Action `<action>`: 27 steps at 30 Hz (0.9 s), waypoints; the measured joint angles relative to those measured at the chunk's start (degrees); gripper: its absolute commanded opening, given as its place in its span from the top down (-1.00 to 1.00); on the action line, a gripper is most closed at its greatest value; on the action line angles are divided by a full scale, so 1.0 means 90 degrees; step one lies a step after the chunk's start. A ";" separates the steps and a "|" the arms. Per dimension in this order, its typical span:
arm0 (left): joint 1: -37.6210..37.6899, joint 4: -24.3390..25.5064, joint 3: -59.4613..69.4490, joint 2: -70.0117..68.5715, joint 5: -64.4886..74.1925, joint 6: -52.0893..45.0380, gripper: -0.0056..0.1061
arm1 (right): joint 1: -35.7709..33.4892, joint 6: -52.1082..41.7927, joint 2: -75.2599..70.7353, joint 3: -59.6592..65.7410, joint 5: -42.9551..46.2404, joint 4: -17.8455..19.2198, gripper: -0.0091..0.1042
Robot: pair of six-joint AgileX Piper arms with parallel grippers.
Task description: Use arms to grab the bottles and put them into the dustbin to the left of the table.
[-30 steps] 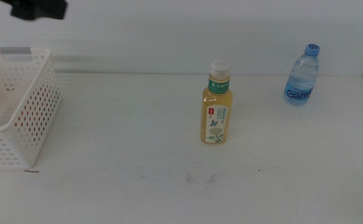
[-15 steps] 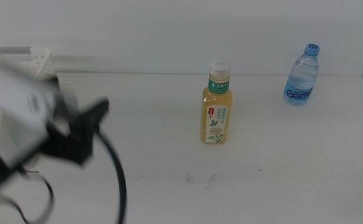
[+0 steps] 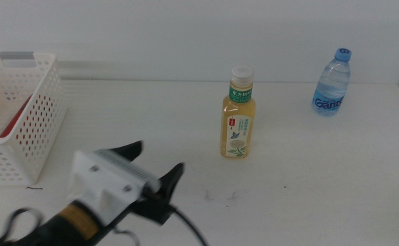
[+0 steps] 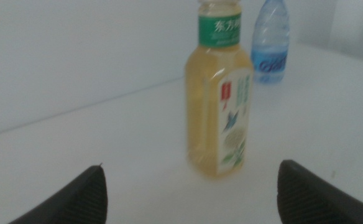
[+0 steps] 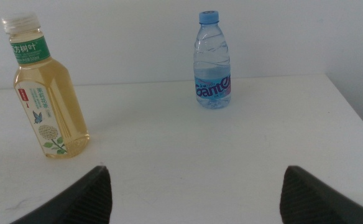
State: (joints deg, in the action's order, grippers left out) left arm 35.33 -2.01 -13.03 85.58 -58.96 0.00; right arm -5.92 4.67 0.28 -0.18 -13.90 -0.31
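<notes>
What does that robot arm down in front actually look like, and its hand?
The left arm is black, with a ribbed white bracket at the wrist, an orange ring behind it and a black cable trailing off. Its left hand has two dark, pointed fingers. Of the right hand only two dark fingertips show.

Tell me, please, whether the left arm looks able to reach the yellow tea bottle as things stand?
Probably yes. The left gripper is open, its jaws pointing toward the tea bottle, which stands upright with only bare table between them. The water bottle stands well behind and apart.
</notes>
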 measured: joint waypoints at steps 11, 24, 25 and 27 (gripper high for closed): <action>0.0015 0.0931 -0.2118 0.2369 -0.0681 0.0960 -0.78 | 0.0000 0.0000 0.0000 0.0000 0.0000 0.0000 -0.74; 0.0071 0.1168 -0.3720 0.3460 0.0115 0.1471 -0.78 | 0.0000 0.0000 0.0000 0.0000 0.0000 0.0000 -0.74; 0.0071 0.1168 -0.3790 0.3519 0.0143 0.1503 -0.78 | 0.0000 0.0000 0.0000 0.0000 0.0000 0.0000 -0.74; 0.0071 0.1152 -0.3932 0.3658 0.0176 0.1566 -0.78 | 0.0000 0.0000 0.0000 0.0000 0.0000 0.0000 -0.74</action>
State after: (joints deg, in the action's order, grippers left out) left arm 35.97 8.35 -48.42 118.50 -57.38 14.09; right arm -5.92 4.67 0.28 -0.18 -13.90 -0.31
